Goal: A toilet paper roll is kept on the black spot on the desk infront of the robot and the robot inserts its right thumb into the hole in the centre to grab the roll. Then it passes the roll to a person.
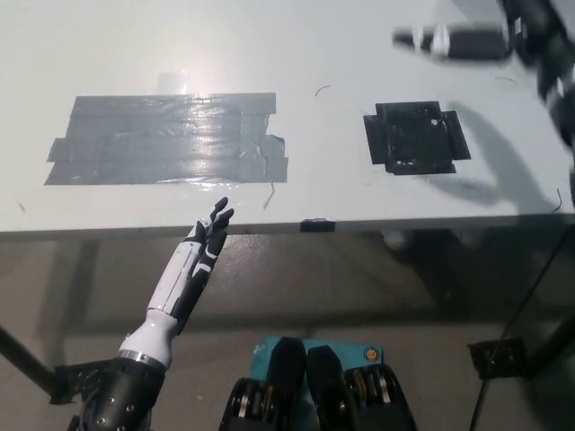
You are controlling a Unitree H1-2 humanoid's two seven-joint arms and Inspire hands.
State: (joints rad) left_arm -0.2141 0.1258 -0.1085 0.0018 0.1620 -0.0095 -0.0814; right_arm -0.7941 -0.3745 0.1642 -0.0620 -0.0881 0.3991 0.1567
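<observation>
Head view here: the black right hand point(458, 40) is up at the top right, hovering over the far part of the white desk point(314, 180), and it's pretty motion-blurred. From what shows, its thumb is stretched out pointing toward picture left, with nothing in the hand, though the blur makes it hard to say how far the fingers are spread. It isn't touching the desk; its shadow falls across the surface just right of the black spot point(416, 136). The black spot itself is a patch of black tape with nothing sitting on it. The toilet paper roll doesn't show anywhere in this view. The white left hand point(208, 235) is resting low at the near desk edge, fingers straight and slightly apart, holding nothing. A big patch of grey tape point(166, 139) sits on the left side of the desk.
</observation>
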